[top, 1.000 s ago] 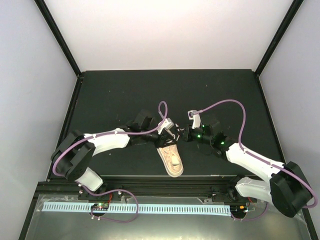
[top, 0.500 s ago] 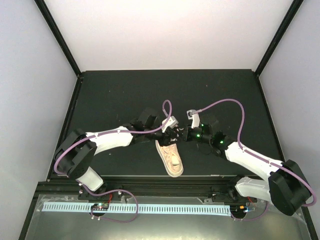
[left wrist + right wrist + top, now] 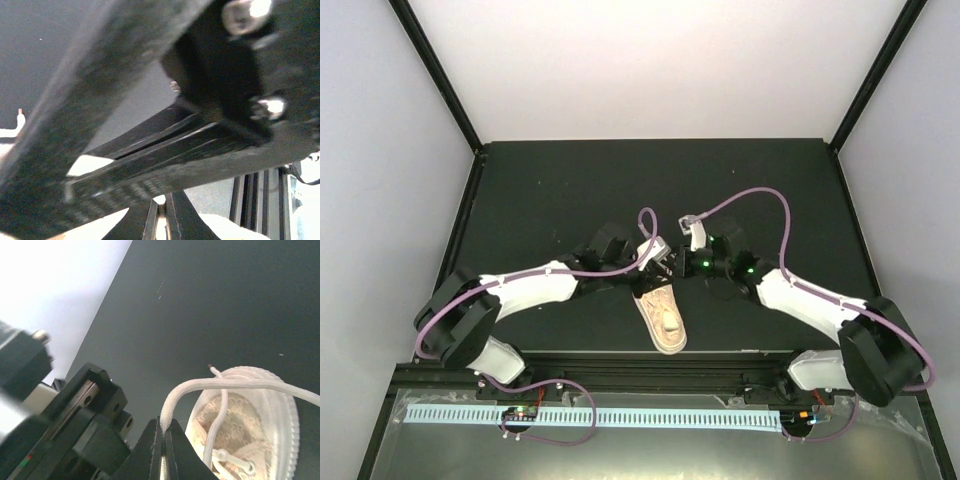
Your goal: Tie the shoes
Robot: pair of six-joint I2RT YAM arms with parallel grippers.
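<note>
Counter (image 3: 570,180), dark and matte, carries one thing: a pale sneaker (image 3: 663,318) lying lengthwise at the middle of the near edge, between the two arm bases.

Both arms lean inward over it. The left arm (image 3: 535,285) stretches low from the near-left corner and the right arm (image 3: 800,300) from the near-right. Their wrists almost meet above the far end of the shoe.

The sneaker looks light, with a soft fabric upper, so I judge it would slide or tip under a hard pull. Any tug is better kept short and level.

The left hand (image 3: 658,262) has its fingers pressed together. Its own camera is too blurred to show whether any lace lies between them. The right hand (image 3: 163,435) is pinching the lace (image 3: 235,382) between its closed fingertips, and the cord arches up from the pinch and runs across the shoe's rounded end.

The lace is limp, round and cream-white, and probably slick enough to slip out of a loose grip. It will hold no loop on its own. The best hold seems to be partway along the free strand, with slack left for crossing.
</note>
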